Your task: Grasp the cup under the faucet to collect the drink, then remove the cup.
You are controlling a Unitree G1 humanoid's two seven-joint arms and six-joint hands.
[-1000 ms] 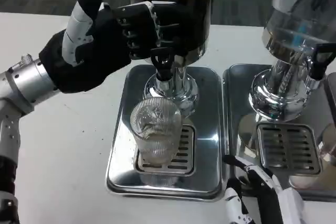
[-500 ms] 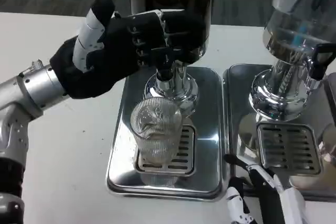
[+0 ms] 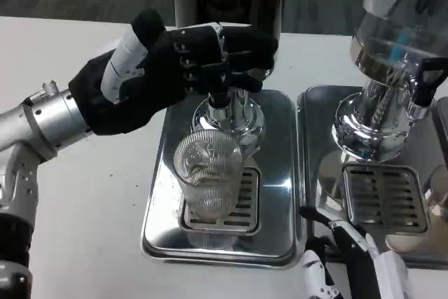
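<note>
Right at the faucet lever (image 3: 218,78), the left hand (image 3: 150,75) has its fingers (image 3: 241,47) curled over the black tap handle, thumb (image 3: 129,50) standing up and away on the near side; it seems to be pressing or gripping the lever, though the contact itself is hidden under the dark glove. Just below that hand, directly under the spout, stands the ribbed clear cup (image 3: 207,180) on the drip grille (image 3: 238,208) of a steel tray (image 3: 157,208). It looks upright and only slightly filled at the bottom, if at all.

To do this step well, I'd judge the hand should work the lever steadily without shoving the dispenser (image 3: 227,5) sideways, keep the cup centred below the spout, and let go before the drink nears the rim. The cup then needs a firm hold around its ribbed wall, lifted straight so nothing spills.

Farther off, low and to the far side of that hand, the right hand (image 3: 350,264) waits at the table's near edge, fingers loosely apart, holding nothing.

By count: one cup, two dispensers (the second (image 3: 392,68) sits beside the first), three trays, the third cut off at the right edge, and two hands.
</note>
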